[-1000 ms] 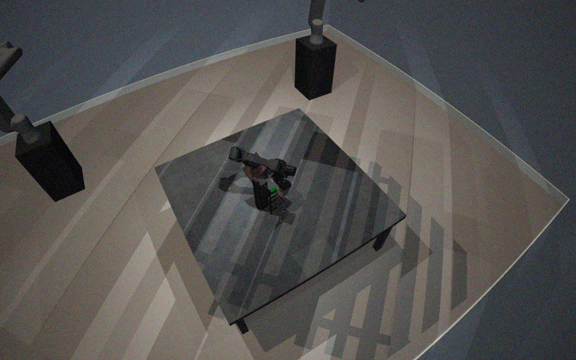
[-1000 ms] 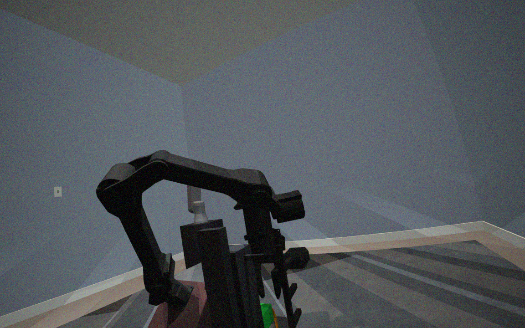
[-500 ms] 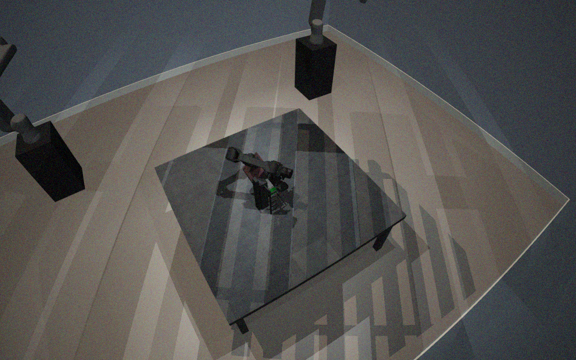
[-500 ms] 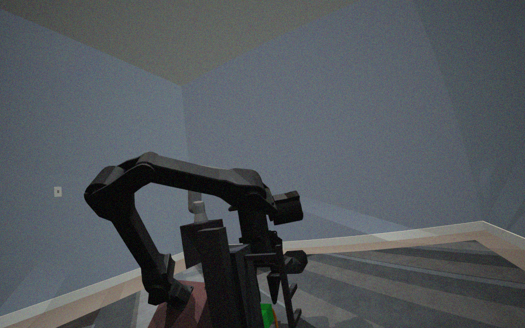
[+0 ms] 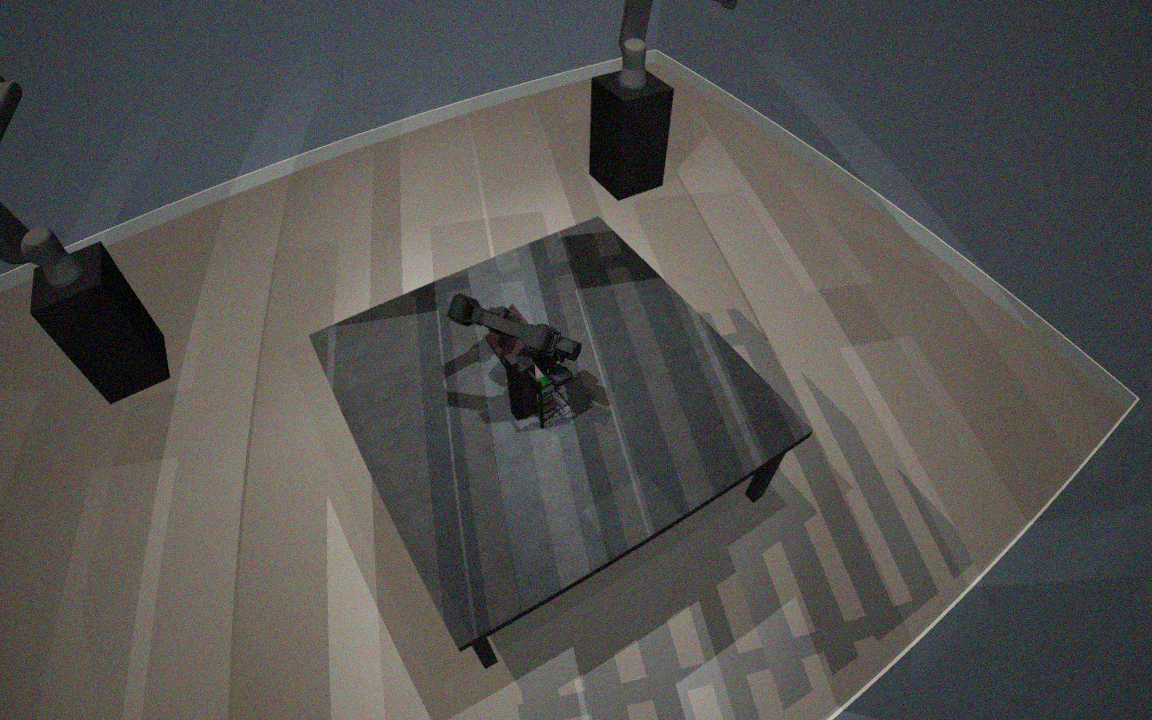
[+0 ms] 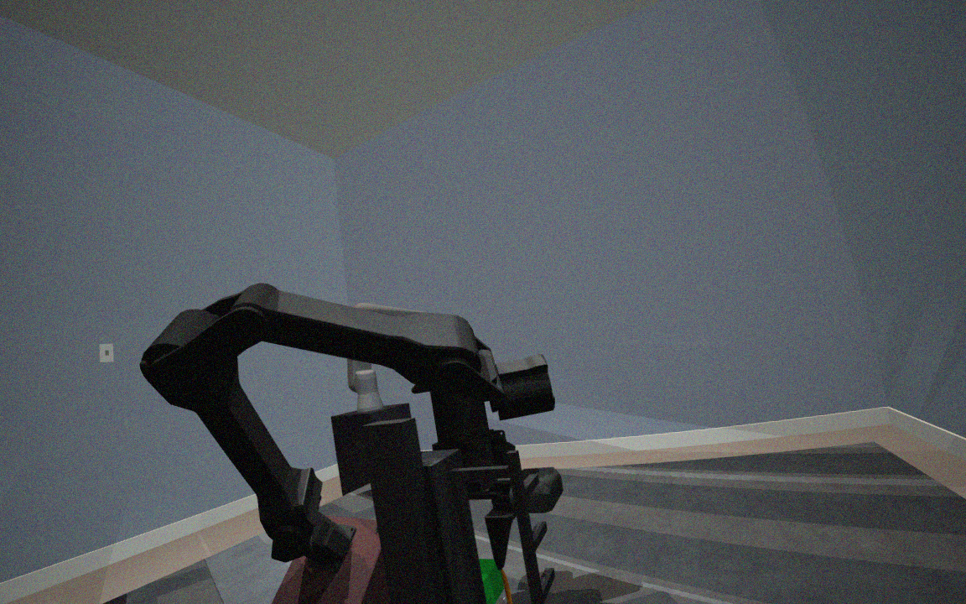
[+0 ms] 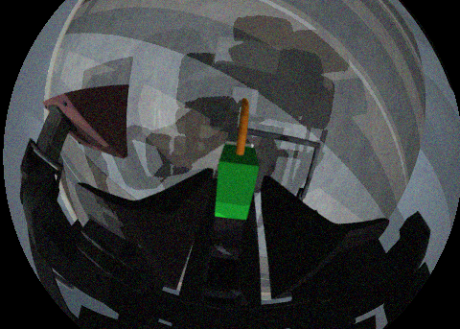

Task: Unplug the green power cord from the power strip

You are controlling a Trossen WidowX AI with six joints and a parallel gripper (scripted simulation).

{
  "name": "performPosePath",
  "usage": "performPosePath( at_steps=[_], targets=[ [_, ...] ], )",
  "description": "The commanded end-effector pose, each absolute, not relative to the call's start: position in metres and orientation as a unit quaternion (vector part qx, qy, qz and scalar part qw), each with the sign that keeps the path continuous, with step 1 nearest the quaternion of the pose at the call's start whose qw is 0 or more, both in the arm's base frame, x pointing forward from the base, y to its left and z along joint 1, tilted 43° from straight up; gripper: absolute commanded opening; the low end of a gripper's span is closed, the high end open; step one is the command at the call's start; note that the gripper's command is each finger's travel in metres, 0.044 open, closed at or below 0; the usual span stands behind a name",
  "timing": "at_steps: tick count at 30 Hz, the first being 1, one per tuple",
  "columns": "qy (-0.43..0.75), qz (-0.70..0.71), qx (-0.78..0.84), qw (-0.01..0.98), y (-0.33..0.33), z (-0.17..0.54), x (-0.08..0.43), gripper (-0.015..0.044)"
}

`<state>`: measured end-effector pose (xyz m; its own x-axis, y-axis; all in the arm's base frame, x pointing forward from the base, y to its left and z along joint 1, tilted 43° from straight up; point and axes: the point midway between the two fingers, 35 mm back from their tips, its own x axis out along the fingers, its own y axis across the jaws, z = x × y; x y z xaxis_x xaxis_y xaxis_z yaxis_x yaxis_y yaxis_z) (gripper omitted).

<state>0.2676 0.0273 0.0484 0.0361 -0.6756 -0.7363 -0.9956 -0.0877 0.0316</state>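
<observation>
- Green block-shaped plug [image 5: 544,382] [image 6: 490,578] [image 7: 236,187] of the power cord: it sits well in from every edge and corner of the dark grey, flat-topped counter [image 5: 553,559] [image 6: 756,518] [image 7: 149,19]. We cannot make out whether it is seated in the strip.
- Our black parallel-jaw gripper [image 5: 550,374] [image 6: 500,557] [image 7: 238,178] stands partly open, roughly a third of its range, gripping nothing. Its fingers flank the plug in the wrist view.
- We judge the step to be lining up for the grasp; unplugging remains.
- Let us centre on the green body before squeezing, keeping the thin orange cord [image 6: 505,582] [image 7: 242,128] outside our pads.
- We should check depth, then close squarely and draw along the prongs' line without twisting.
- Let us keep our wrist off the dark, thin-barred rack [image 5: 541,411] [image 6: 524,522] [image 7: 314,163].
- Once free, we should open wide and back away from plug, cord and strip.
</observation>
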Motion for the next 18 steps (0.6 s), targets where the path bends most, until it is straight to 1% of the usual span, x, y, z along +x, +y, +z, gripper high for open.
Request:
performPosePath(
  at_steps=[1, 5, 9, 18],
  targets=[
    [0.623, 0.307, -0.672, 0.258, 0.0233, 0.0450, 0.2672, 0.0160],
    [0.623, 0.306, -0.672, 0.258, 0.0205, 0.0421, 0.2673, 0.0160],
    [0.623, 0.306, -0.670, 0.261, 0.0225, 0.0441, 0.2677, 0.0055],
    [0.623, 0.306, -0.670, 0.261, 0.0227, 0.0440, 0.2677, 0.0000]
  ],
)
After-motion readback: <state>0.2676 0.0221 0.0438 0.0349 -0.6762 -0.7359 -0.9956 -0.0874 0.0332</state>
